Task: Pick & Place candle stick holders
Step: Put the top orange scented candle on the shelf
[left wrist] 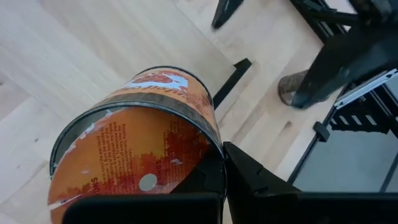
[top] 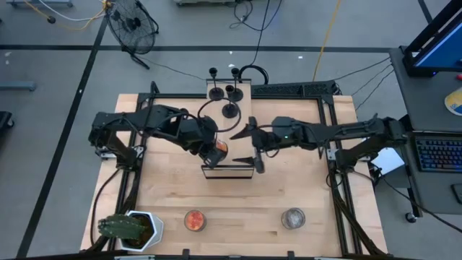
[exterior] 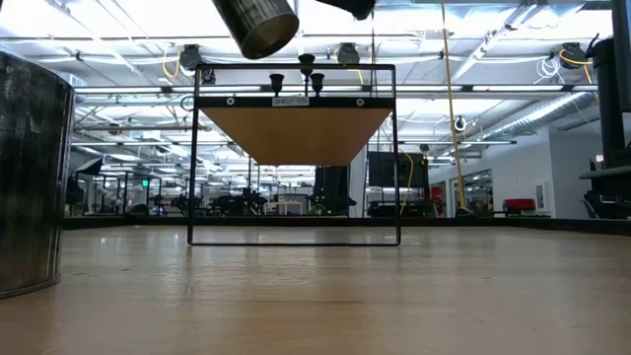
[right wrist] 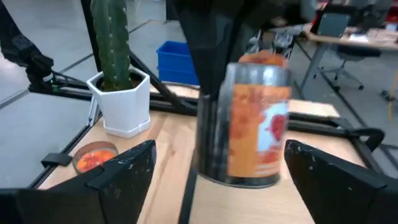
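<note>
This is a robotics lab in a large open industrial hall. Exposed ceiling ducts (exterior: 513,49) and strip lighting run over rows of distant workstations, cables (top: 328,29) trail across the grey floor beside a floor fan (top: 133,25), and a keyboard (top: 438,153) sits on a desk just beside the wooden table's (top: 238,202) right edge.

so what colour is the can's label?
Orange with white lettering on the can, clearest in the left wrist view.

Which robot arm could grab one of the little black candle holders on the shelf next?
Probably the right. The right gripper is open and empty over the wooden shelf, while the left gripper is shut on an orange-labelled metal can. The matte-black candle stick holders stand at the shelf's far end.
</note>
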Motion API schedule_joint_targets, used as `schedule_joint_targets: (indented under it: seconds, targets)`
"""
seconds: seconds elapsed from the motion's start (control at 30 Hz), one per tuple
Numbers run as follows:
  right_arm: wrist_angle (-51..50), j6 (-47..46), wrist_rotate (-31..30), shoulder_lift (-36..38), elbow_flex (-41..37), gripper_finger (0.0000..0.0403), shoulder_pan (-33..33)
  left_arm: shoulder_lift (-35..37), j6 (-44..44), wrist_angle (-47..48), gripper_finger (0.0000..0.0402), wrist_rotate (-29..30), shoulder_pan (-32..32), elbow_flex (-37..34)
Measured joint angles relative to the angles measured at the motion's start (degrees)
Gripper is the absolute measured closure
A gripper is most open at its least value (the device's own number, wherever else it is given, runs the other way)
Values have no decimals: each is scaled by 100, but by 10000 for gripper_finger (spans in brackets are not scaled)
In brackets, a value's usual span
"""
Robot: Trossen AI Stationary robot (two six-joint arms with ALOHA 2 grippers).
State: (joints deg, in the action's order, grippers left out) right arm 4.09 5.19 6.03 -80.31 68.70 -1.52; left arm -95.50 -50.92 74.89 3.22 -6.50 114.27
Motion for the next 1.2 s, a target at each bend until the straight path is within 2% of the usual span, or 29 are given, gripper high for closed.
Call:
schedule_joint_targets:
  seconds: [0.2, 0.4, 0.53, 0.83, 1.2]
  targets:
    - [-482, -322, -64, -671, 713, 46, -15, 8, 26, -179, 402, 177, -82, 8]
    - [-659, -150, -432, -1219, 1313, 45, -53, 8, 104, -231, 402, 192, -208, 10]
    - [-712, -140, -422, -1481, 1613, 45, -48, 22, 118, -215, 402, 242, -232, 10]
    - [-546, -153, -419, -1611, 1775, 45, -50, 21, 179, -305, 402, 262, -269, 6]
    - [-839, -169, -414, -1605, 1788, 44, -37, -1, 331, -503, 402, 241, -287, 9]
